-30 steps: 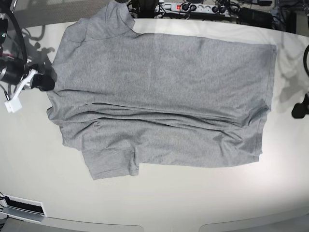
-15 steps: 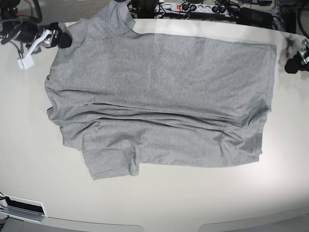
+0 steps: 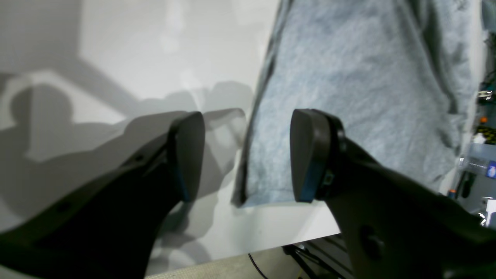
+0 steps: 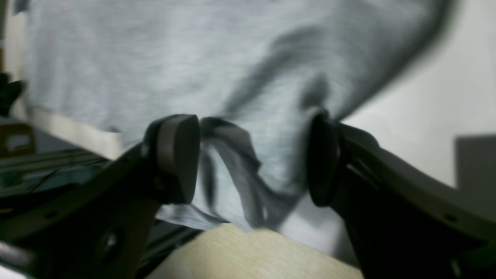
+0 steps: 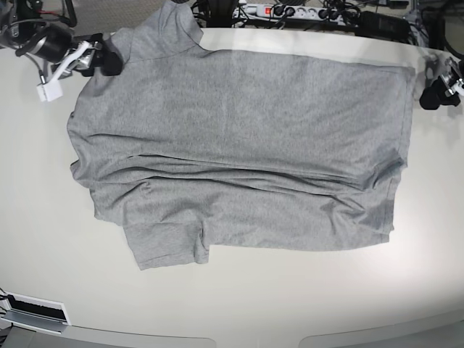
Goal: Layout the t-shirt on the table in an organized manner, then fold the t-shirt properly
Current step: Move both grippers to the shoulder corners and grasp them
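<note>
Table (image 5: 239,304), glossy off-white, carries the t-shirt (image 5: 239,152) spread wide across its centre, plain side up. Layout looks nearly done: creases remain toward six o'clock, one sleeve hangs off the edge at twelve o'clock, and no fold is made. Right end effector (image 4: 252,159), released, straddles that sleeve at ten o'clock; left end effector (image 3: 246,155), released, straddles the hem corner at two o'clock. Cables and a power strip (image 5: 290,11) lie beyond.

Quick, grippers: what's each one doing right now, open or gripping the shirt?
Left gripper: open, holding nothing, straddling the hem edge of the t-shirt.
Right gripper: open, holding nothing, with bunched t-shirt fabric between its fingers.
</note>
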Tool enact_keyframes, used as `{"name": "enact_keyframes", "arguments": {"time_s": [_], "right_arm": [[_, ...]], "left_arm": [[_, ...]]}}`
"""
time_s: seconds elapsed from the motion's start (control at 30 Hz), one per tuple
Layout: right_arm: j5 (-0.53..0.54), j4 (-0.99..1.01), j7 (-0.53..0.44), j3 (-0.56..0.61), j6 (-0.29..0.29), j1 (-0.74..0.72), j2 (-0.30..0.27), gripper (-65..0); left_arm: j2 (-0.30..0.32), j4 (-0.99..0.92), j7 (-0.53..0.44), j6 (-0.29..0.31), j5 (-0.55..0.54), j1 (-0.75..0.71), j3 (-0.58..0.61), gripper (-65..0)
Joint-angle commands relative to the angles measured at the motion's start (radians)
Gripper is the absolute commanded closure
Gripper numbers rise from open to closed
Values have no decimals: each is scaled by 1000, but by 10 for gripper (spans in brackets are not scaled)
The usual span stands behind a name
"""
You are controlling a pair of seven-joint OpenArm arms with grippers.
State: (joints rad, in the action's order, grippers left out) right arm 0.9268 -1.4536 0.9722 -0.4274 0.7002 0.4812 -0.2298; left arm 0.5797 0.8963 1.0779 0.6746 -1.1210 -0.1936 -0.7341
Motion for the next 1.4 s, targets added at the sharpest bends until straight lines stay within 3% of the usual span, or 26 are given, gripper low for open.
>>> {"name": "enact_keyframes", "arguments": {"time_s": [0.0, 0.17, 0.33, 0.37, 0.53, 0.73, 0.87, 1.0, 1.37], "right_arm": [[-4, -10, 11, -3, -2, 6, 3, -433], [-5, -10, 11, -4, -2, 6, 11, -433], [-27, -10, 12, -7, -2, 6, -2, -432], [-26, -10, 11, -7, -2, 6, -7, -432], [-14, -10, 11, -7, -2, 0, -23, -432], [-15, -10, 15, -7, -2, 1, -23, -432], [-15, -10, 16, -7, -2, 1, -23, -432], [-15, -10, 16, -7, -2, 1, -23, -432], [-7, -10, 18, -7, -2, 1, -23, -432]], "left_arm": [[31, 12, -7, 7, -14, 3, -8, -358], [30, 12, -8, 7, -13, 3, -8, -355], [22, 12, -16, 7, -13, 3, -7, -212], [16, 12, -27, 7, -13, 3, -6, -209], [-34, 12, -69, 23, 41, 6, 31, -316], [-97, 12, -119, -9, 122, 6, 74, -317], [-130, 12, -23, -9, 113, 5, 113, -316], [-119, 13, 69, -8, 55, 3, 168, -316], [3, 13, 133, -21, 39, -3, 171, -310]]}}
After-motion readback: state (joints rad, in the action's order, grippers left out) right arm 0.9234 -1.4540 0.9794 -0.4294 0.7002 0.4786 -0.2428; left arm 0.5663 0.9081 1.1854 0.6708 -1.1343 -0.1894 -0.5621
